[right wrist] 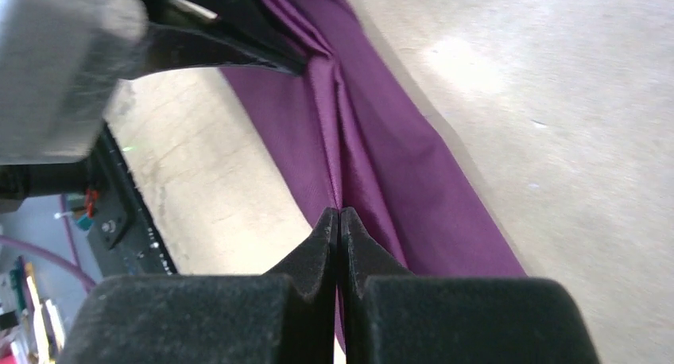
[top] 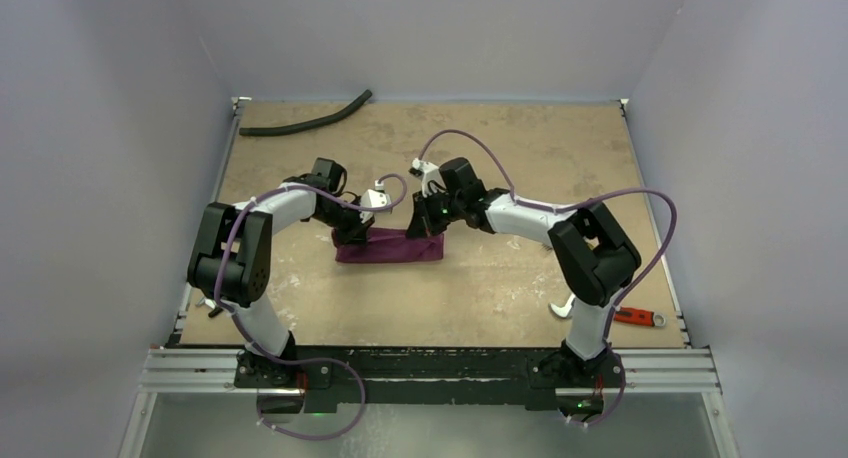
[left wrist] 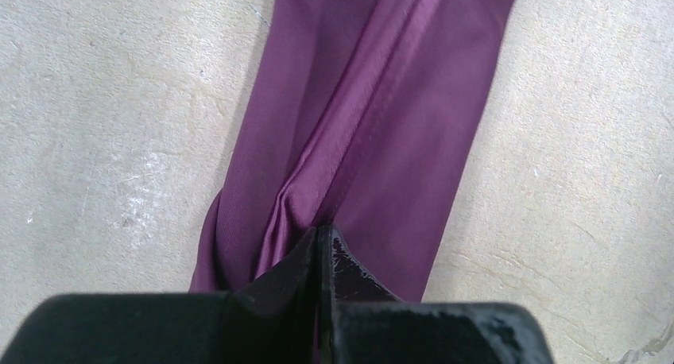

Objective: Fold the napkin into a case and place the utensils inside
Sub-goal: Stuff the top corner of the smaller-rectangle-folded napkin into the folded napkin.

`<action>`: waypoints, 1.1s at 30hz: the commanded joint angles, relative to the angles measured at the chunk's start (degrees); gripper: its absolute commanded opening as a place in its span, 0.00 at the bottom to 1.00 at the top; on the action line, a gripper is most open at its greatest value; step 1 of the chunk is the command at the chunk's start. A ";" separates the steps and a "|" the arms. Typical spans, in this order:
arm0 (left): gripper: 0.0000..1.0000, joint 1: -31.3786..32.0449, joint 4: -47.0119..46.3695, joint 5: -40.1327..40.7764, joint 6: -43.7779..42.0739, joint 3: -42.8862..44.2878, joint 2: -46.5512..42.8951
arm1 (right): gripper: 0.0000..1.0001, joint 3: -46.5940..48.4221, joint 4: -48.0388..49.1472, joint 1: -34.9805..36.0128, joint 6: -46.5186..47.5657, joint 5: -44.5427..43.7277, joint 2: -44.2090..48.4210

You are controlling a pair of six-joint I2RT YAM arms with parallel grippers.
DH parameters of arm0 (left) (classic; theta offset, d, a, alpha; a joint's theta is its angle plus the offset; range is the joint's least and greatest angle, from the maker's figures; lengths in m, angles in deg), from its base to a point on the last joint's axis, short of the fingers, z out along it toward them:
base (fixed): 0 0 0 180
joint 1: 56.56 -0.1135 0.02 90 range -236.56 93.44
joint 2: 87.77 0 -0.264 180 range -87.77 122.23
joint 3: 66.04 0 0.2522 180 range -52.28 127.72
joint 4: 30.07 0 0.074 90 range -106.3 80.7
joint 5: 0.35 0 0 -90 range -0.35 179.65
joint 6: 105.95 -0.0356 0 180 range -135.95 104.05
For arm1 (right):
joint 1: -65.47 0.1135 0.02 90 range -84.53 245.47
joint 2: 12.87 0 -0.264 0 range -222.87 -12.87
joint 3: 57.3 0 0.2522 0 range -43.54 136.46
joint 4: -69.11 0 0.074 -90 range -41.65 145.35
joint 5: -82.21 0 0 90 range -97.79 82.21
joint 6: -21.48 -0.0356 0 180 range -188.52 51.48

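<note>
The plum-purple napkin (top: 390, 246) lies as a long narrow folded strip in the middle of the table. My left gripper (top: 352, 234) is at its left end, shut on a pinched ridge of the napkin (left wrist: 373, 125); the left gripper (left wrist: 319, 230) shows cloth bunched between its tips. My right gripper (top: 428, 226) is at the right end, shut on the napkin (right wrist: 373, 141), with cloth pulled into a crease at the right gripper (right wrist: 339, 213). The left gripper's fingers (right wrist: 230, 46) show at the strip's far end in the right wrist view. The utensils are mostly hidden under my right arm.
A long black hose (top: 305, 121) lies at the back left. A red-handled tool (top: 638, 317) with silver jaws lies at the front right, near the right arm's base. Raised table edges run along left and right sides.
</note>
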 commanded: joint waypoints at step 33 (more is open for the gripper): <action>0.00 -0.66 1.75 2.17 -2.26 -1.86 -0.72 | 0.00 -9.35 9.76 -8.50 3.01 13.08 14.09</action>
